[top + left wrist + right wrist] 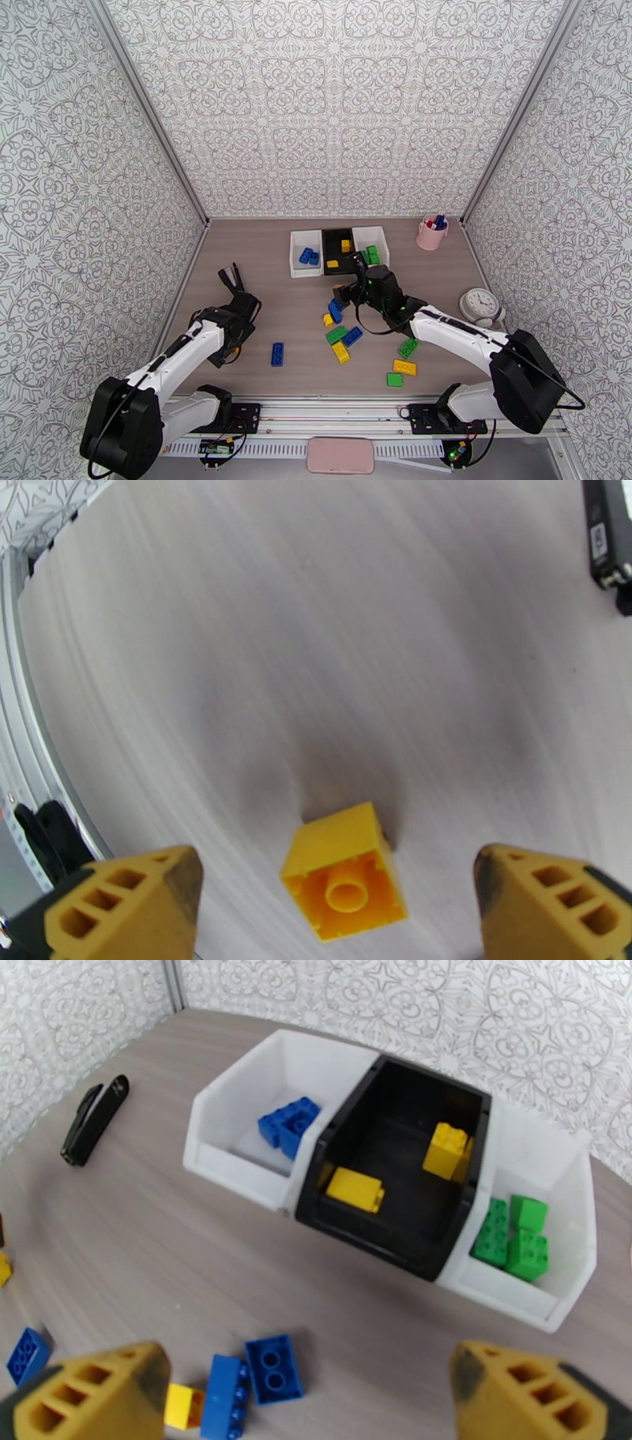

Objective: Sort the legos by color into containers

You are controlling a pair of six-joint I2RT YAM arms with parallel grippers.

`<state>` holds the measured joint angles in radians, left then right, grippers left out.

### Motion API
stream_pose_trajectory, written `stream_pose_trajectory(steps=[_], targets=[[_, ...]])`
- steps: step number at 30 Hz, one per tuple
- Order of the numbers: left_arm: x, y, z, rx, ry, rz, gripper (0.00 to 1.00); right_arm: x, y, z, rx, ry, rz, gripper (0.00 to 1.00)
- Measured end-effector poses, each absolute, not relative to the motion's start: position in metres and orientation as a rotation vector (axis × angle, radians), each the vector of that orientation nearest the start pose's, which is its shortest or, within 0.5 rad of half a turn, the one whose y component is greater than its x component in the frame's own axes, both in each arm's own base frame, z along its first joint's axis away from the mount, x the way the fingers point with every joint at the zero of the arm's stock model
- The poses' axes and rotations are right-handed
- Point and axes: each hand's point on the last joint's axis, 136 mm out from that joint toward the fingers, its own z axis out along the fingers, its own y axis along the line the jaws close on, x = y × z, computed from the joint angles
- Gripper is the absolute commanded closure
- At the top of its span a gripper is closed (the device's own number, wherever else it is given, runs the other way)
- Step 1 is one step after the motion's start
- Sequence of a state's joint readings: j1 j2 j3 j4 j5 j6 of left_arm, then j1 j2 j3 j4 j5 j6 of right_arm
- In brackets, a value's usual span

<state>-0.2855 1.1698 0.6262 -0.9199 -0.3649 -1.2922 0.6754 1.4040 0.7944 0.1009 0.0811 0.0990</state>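
One yellow square plastic brick (344,883) lies hollow side up on the grey-brown tabletop (316,638). It is centred between the fingers of my left gripper (338,863), which stands wide apart and touches nothing. Being square, the brick has no long axis to favour, so I judge a straight close would take it. Its black plastic bin (330,241), with yellow pieces inside, lies at about two o'clock from that arm in the overhead view. My right gripper (310,1366), equally spread and empty, hangs nearer the bins, with loose blue bricks (272,1366) at about its seven o'clock.
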Motion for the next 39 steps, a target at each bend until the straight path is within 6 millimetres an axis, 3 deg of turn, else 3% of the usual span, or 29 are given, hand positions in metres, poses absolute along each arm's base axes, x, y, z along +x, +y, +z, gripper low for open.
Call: stream_pose_trajectory(steps=[7,19,27,35,39], targets=[[0.190,0.004,0.035,-1.460,2.438,0.229,0.18,0.337,0.252,0.156,-0.543,2.046,0.387,0.03],[0.191,0.003,0.032,-1.506,2.418,0.208,0.42,0.335,0.250,0.157,-0.530,2.046,0.393,0.04],[0.189,0.004,0.030,-1.504,2.423,0.214,0.53,0.332,0.247,0.164,-0.516,2.033,0.402,0.05],[0.190,0.006,0.032,-1.469,2.435,0.215,0.73,0.323,0.241,0.177,-0.501,1.997,0.421,0.03],[0.193,0.004,0.037,-1.432,2.432,0.183,0.74,0.316,0.237,0.185,-0.500,1.972,0.442,0.03]])
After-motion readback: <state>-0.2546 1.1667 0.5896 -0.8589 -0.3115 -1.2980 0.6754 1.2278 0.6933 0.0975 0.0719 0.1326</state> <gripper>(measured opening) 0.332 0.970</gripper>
